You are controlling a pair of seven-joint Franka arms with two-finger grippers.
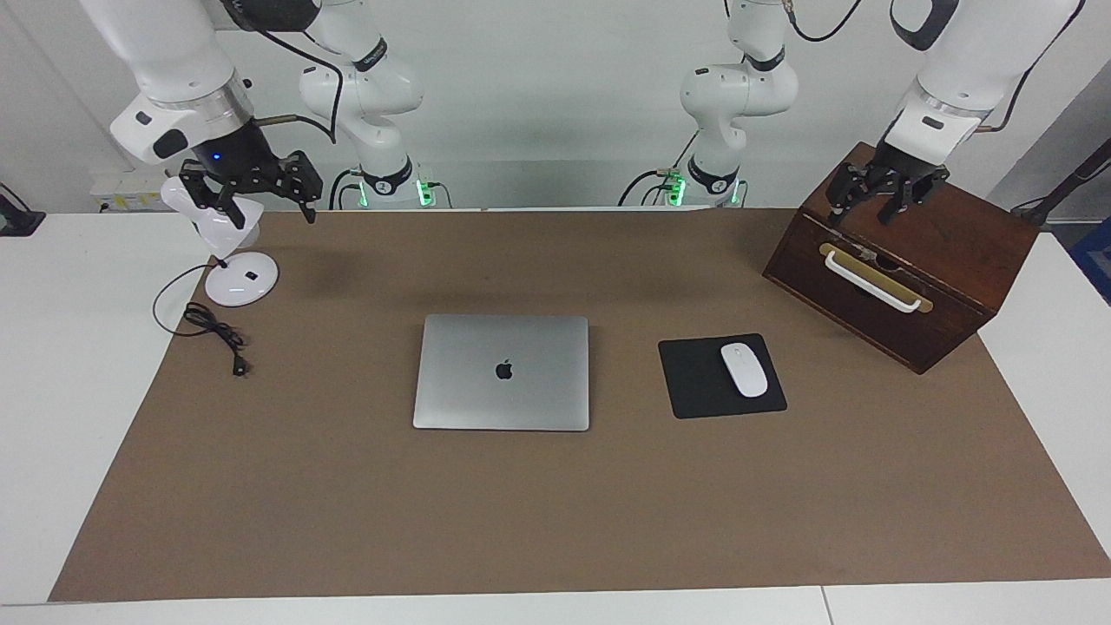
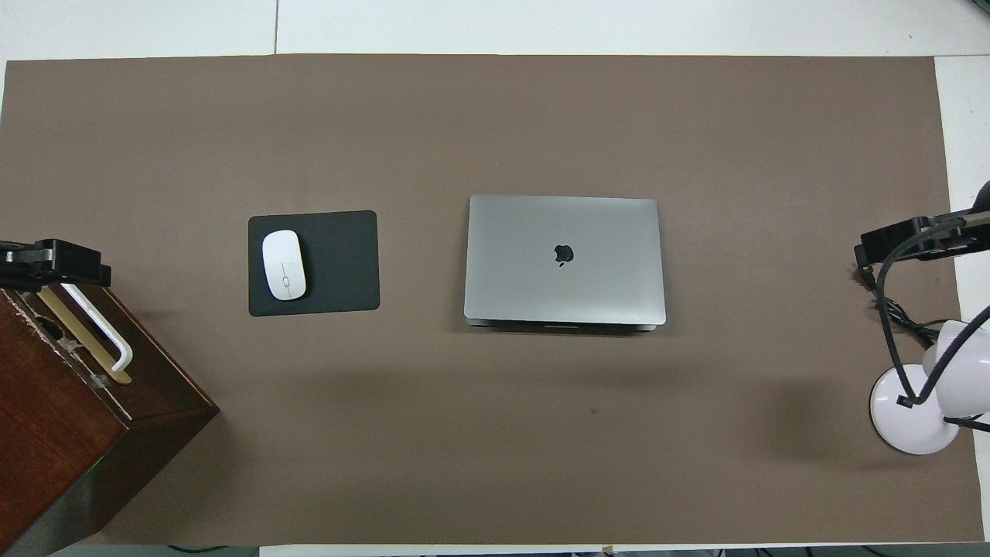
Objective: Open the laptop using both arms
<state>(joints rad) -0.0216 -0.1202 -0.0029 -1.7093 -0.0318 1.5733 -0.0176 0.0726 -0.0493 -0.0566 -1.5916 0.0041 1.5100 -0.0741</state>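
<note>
A robotics lab got up as an office desk: two white arms (image 1: 364,95) are bolted at the edge of a white table (image 1: 69,347) before a bare pale wall, cables trailing from them and green lights glowing at their bases. A brown mat (image 1: 555,503) covers the table, with desk props spread apart on it: a closed laptop (image 1: 502,371), a mouse (image 1: 744,370) on a black mouse pad (image 1: 694,382), a white desk lamp (image 1: 236,276) and a wooden drawer box (image 1: 903,260)

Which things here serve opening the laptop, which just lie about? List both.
For the job: laptop, closed; left pincer over the wooden box; right pincer over the desk lamp.
Lying about: mouse, mouse pad, wooden box, desk lamp, cable.
</note>
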